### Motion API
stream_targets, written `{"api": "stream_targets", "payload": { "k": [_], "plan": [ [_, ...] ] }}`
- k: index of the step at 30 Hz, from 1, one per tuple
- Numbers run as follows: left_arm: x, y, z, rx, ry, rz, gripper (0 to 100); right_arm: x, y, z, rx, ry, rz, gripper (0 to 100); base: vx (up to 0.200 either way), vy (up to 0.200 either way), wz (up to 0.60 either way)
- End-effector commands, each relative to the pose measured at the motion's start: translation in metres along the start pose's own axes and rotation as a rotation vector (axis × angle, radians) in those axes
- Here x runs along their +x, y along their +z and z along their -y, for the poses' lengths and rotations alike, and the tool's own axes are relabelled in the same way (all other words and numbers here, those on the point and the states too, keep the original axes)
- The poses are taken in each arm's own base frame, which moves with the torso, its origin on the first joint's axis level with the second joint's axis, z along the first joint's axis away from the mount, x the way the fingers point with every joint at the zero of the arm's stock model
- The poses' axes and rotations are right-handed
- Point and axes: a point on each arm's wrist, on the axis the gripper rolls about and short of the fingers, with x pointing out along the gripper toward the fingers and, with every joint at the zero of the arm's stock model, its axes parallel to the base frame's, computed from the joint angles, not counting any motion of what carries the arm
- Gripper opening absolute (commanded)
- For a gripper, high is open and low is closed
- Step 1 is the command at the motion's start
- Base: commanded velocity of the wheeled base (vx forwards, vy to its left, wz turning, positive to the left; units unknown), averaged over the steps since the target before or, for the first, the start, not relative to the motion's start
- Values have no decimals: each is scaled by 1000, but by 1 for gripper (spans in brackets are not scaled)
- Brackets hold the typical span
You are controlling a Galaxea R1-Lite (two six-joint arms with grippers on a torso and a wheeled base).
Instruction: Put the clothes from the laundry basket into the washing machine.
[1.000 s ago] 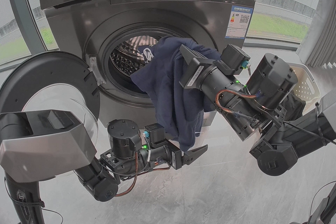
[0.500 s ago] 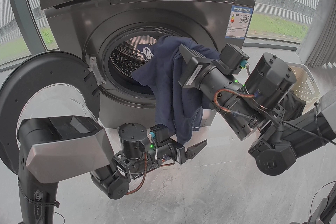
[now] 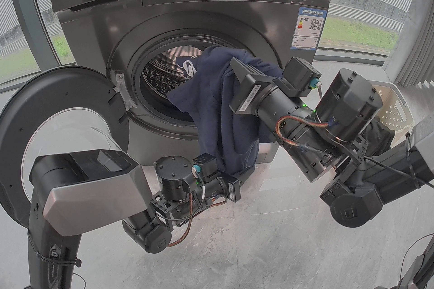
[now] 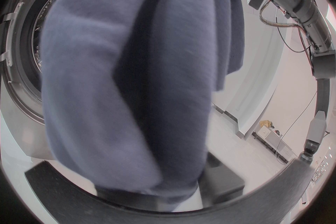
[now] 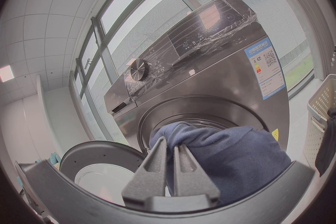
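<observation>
At the mouth of the washing machine (image 3: 271,28), the right tool (image 5: 170,146) clenches a navy garment (image 3: 217,114) draped over the rim; next, its hanging hem likely needs pushing inside. The left tool (image 3: 244,174) is still closing, not yet gripping.

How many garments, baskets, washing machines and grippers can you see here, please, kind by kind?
Garments: 2, the navy garment and the dark garment in the basket
Laundry basket: 1
Washing machine: 1
Grippers: 2, the left gripper and the right gripper
Total: 6
</observation>
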Motion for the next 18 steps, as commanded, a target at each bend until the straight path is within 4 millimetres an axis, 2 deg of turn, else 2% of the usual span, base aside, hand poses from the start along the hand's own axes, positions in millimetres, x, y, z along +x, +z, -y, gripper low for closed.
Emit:
{"api": "stream_targets", "payload": {
  "k": [1, 6, 9, 14, 15, 18],
  "plan": [
    [-2, 5, -3, 4, 7, 15, 0, 0, -2, 1, -2, -3, -3, 0, 0, 0, 0],
    [-7, 22, 1, 12, -5, 61, 0, 1, -6, 1, -2, -4, -14, 0, 0, 0, 0],
    [-17, 35, 11, 13, -27, 72, 0, -1, -8, 0, -2, 0, -22, 0, 0, 0, 0],
    [-29, 34, 28, 10, -60, 46, 0, -1, -10, -2, 4, 4, -26, 0, 0, 0, 0],
    [-30, 33, 30, 10, -64, 44, 0, -1, -10, -2, 3, 3, -27, 100, 0, 0, 0],
    [-32, 32, 33, 11, -73, 51, 0, -1, -11, -1, 5, 0, -31, 100, 0, 0, 0]
  ]
}}
